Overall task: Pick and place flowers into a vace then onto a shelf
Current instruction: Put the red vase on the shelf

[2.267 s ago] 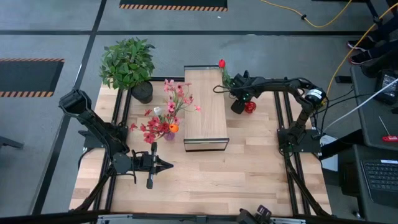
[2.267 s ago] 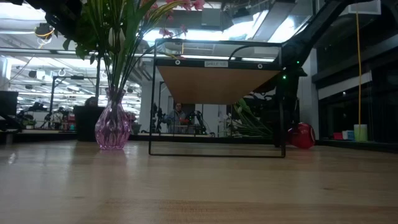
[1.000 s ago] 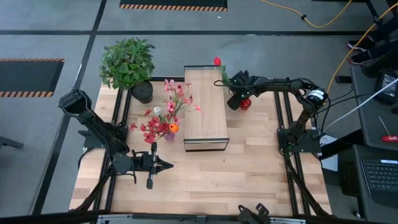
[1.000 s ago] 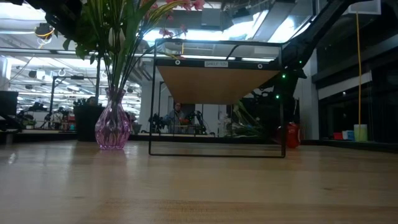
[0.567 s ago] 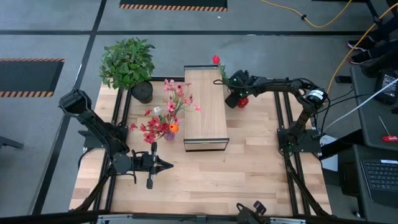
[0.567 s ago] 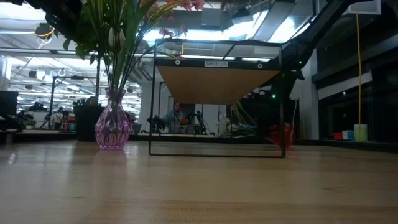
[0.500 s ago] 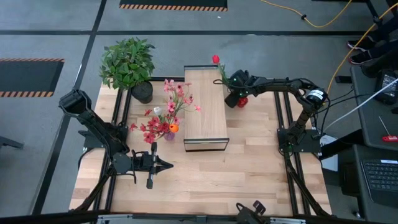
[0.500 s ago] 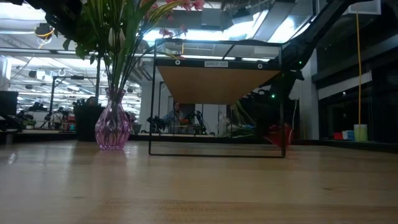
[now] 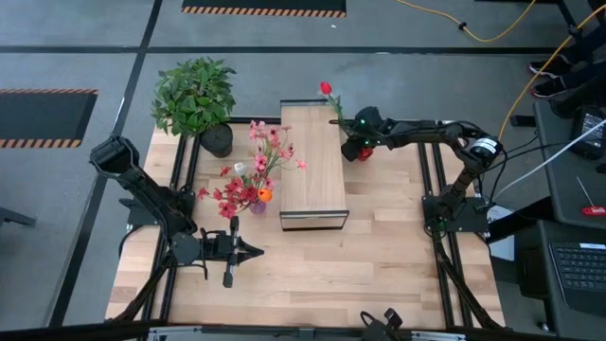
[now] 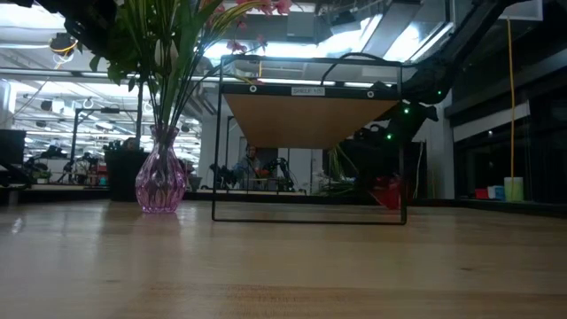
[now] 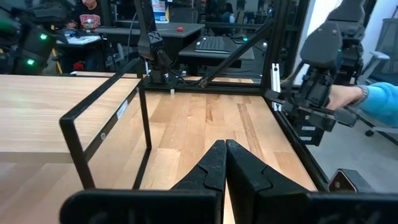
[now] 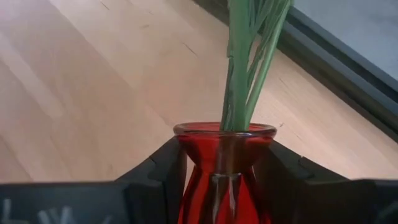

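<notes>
A red glass vase [image 12: 222,180] with green stems [image 12: 249,68] and a red blossom [image 9: 325,88] sits in my right gripper [image 9: 359,149], just off the far right corner of the light-wood shelf [image 9: 314,166]. In the low view the red vase [image 10: 386,192] shows behind the shelf's right leg. A pink vase [image 9: 258,205] full of pink, red and orange flowers [image 9: 256,170] stands on its base left of the shelf. My left gripper [image 9: 233,252] is shut and waits near the table's near left side, touching nothing. My right gripper pinches the red vase at its narrow neck [image 12: 224,152], just under the rim, one finger [image 12: 163,168] on each side. The fingers come in steeply downward from the table's right. The vase is tipped over, stems leaning toward the far left. Whether its base is off the table I cannot tell.
A bushy green potted plant [image 9: 194,95] stands at the far left corner. The shelf's dark metal frame [image 10: 217,151] rises from the table's middle. Bare wood [image 9: 379,256] lies near and right of the shelf. A person's sleeve [image 11: 379,102] shows beyond the table.
My right gripper has carried the red vase a short way toward the table's left and far edge, closer to the shelf's far right corner. The vase has stayed tipped over, and the red blossom has moved along with it. The left arm has kept still.
</notes>
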You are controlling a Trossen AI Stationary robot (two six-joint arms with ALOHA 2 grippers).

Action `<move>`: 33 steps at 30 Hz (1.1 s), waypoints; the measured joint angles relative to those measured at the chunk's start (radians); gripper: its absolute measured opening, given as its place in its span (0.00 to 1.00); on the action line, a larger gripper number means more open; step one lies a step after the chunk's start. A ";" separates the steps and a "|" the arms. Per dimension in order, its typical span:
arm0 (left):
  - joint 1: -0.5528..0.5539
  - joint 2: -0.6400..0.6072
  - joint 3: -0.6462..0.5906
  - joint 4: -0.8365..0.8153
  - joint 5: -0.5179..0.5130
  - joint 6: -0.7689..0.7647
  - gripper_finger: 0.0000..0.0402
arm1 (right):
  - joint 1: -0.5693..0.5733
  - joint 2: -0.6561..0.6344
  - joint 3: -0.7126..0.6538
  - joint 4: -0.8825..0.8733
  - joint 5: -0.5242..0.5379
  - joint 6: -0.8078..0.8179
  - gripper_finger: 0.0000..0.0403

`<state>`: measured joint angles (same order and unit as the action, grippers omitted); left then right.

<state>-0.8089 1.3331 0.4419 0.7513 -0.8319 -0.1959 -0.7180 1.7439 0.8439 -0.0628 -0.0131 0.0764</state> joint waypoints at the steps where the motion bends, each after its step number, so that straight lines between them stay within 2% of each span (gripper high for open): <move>1: 0.000 0.000 0.000 0.000 -0.006 0.000 0.01 | 0.000 0.000 -0.005 0.008 -0.002 0.004 0.38; 14: 0.000 0.000 0.000 0.000 -0.016 0.000 0.01 | 0.018 0.000 -0.012 0.008 -0.018 0.069 0.38; 19: 0.000 0.000 0.000 0.000 -0.016 0.000 0.01 | 0.033 -0.020 -0.018 0.013 0.023 0.058 0.38; 27: 0.000 0.000 0.000 0.000 -0.016 0.000 0.01 | 0.035 -0.102 -0.030 -0.104 0.042 0.056 0.37; 33: 0.000 0.000 0.000 0.000 -0.016 0.000 0.01 | 0.035 -0.187 -0.160 0.033 0.045 0.081 0.37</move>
<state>-0.8085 1.3332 0.4419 0.7517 -0.8478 -0.1959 -0.6834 1.5565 0.6836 -0.0300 0.0319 0.1570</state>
